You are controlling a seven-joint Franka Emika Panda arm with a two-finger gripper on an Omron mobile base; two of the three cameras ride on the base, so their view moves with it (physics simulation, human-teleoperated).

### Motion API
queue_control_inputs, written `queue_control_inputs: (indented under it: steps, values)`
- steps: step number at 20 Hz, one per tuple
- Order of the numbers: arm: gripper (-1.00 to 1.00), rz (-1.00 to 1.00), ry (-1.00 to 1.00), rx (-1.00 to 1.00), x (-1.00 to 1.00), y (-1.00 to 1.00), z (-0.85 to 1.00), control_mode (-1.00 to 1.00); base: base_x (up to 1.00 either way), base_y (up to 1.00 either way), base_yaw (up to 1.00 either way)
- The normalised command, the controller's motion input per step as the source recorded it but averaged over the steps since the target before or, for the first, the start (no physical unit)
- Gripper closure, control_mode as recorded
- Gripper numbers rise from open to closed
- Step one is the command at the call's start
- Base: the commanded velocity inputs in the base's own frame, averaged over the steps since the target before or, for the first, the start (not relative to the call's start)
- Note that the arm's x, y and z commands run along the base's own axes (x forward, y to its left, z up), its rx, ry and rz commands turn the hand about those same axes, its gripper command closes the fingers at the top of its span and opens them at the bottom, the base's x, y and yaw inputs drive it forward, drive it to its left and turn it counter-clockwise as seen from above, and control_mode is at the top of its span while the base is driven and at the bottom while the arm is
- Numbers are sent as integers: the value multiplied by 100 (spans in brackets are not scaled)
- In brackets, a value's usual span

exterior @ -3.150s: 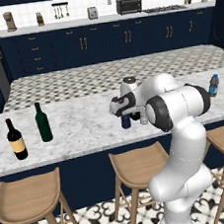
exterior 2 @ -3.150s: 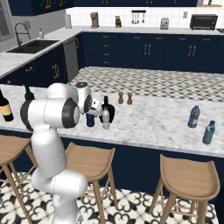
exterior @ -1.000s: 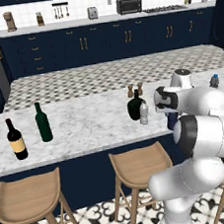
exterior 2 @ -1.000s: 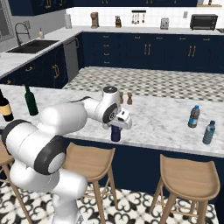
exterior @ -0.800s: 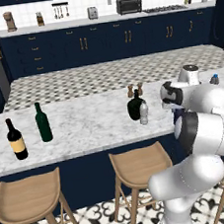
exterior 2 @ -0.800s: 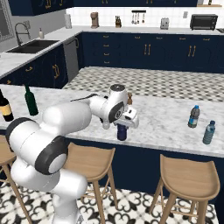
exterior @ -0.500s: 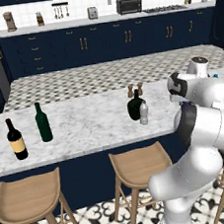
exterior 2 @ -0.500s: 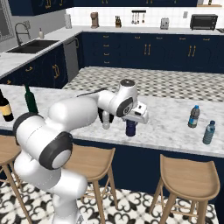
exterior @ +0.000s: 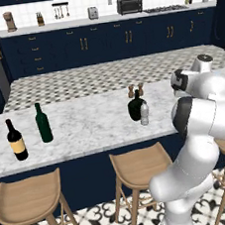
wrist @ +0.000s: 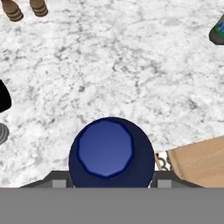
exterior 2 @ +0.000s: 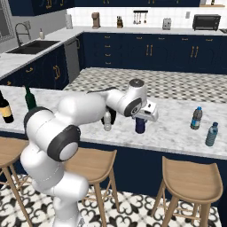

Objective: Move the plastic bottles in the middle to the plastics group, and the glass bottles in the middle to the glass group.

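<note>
While the arm sweeps along the marble counter (exterior 2: 173, 133), the gripper (exterior 2: 141, 120) is clenched on the navy bottle (exterior 2: 140, 125), and the hand view confirms it: the round blue cap (wrist: 105, 148) sits right between the two fingertips (wrist: 59, 183), seen from straight above. A second ago that bottle was being carried just beside the middle cluster; now it has travelled clear of it, with the base of the bottle looking close to or just above the counter top, though whether it touches cannot be told. Measured from the squat dark glass bottle (exterior 2: 111, 116), the navy bottle is now a good step away on the side toward the plastics group, while the clear bottle with the white cap (exterior 2: 107, 120) stands just beside the squat one, both untouched in the middle near the pair of small brown shakers (exterior: 135, 89). Beyond the carried bottle, further from the squat bottle, the blue-labelled bottle (exterior 2: 196, 118) and the teal bottle (exterior 2: 212, 134) wait together near the counter's end. Far on the other side of the squat bottle, the green wine bottle (exterior: 43, 123) and the tan-labelled black one (exterior: 16, 140) stand as a pair. So the first plastic transfer looks roughly halfway across; the clear bottle and the squat glass one appear yet to be sorted.
</note>
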Motion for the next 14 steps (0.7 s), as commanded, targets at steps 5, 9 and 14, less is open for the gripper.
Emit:
queue_control_inputs:
  steps: [5, 9, 14]
  values:
    - [100, 3, 0, -1, 24, -18, -17, -100, 0, 0, 0]
    - [100, 5, -1, 0, 8, -34, -10, -100, 0, 0, 0]
    - [100, 0, -5, 0, 2, -56, 5, -100, 0, 0, 0]
